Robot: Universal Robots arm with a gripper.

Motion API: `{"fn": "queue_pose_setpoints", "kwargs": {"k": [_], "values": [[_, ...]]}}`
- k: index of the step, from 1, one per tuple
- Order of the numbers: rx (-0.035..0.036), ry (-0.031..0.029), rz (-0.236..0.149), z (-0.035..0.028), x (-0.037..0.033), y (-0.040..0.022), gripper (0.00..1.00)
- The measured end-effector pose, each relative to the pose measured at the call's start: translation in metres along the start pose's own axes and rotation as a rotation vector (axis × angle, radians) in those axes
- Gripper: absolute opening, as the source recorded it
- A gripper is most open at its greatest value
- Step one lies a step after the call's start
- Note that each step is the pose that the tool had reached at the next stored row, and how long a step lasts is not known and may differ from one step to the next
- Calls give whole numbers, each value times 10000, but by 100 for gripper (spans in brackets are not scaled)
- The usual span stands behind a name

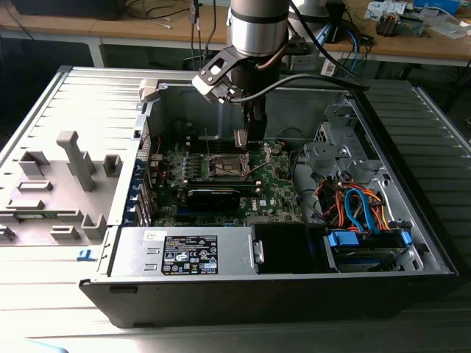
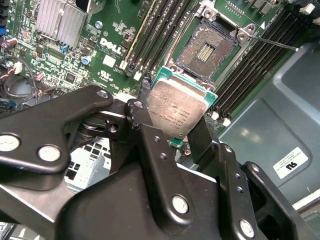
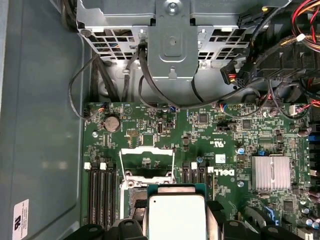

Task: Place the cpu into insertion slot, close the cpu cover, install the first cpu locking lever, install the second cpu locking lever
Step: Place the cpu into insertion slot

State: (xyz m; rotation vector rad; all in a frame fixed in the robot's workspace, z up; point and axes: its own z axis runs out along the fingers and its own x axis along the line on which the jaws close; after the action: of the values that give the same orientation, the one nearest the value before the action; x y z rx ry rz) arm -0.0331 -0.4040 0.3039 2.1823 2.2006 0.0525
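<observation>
My gripper (image 2: 172,120) is shut on the cpu (image 2: 179,111), a flat square chip with a silvery top and green edge, pinched between two black fingers (image 2: 141,127). In the exterior view the gripper (image 1: 243,140) hangs inside the open computer case, with the cpu (image 1: 241,140) a little above the green board. The insertion slot (image 2: 207,50) lies open just beyond the chip, its dark pin field bare; in the exterior view the insertion slot (image 1: 224,167) is below and slightly to the left. The cpu cover (image 3: 147,151) stands flipped up to the right of the socket in the exterior view. A thin lever rod (image 2: 272,43) sticks out beside it.
Long black memory slots (image 2: 160,30) flank the socket. A finned heat sink (image 3: 272,172) sits on the board. The grey power supply box (image 1: 184,251) lines the near case wall, and a drive cage with coloured cables (image 1: 360,213) fills the exterior view's right.
</observation>
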Motion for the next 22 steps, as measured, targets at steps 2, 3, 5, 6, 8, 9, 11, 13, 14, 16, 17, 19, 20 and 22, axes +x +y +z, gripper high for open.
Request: {"fn": "queue_pose_setpoints", "kwargs": {"k": [2, 3, 5, 6, 8, 9, 11, 13, 14, 16, 17, 19, 20, 22], "values": [[0, -2, -1, 113, 0, -10, 55], [1, -1, -1, 113, 1, -10, 55], [1, -2, 0, 114, 1, -10, 55], [0, -1, -1, 115, 1, -10, 55], [0, -1, 0, 215, 1, -15, 55], [0, -1, 0, 216, 1, -15, 55], [1, -2, 0, 219, 1, -17, 55], [1, -2, 0, 220, 1, -19, 55], [0, -1, 2, 220, 1, -22, 55], [0, -1, 0, 220, 1, -25, 55], [0, -1, 1, 220, 2, -28, 55], [-1, 0, 1, 222, 5, -33, 55], [0, -1, 0, 221, 7, -37, 55], [0, -1, 0, 222, 9, -43, 55]]}}
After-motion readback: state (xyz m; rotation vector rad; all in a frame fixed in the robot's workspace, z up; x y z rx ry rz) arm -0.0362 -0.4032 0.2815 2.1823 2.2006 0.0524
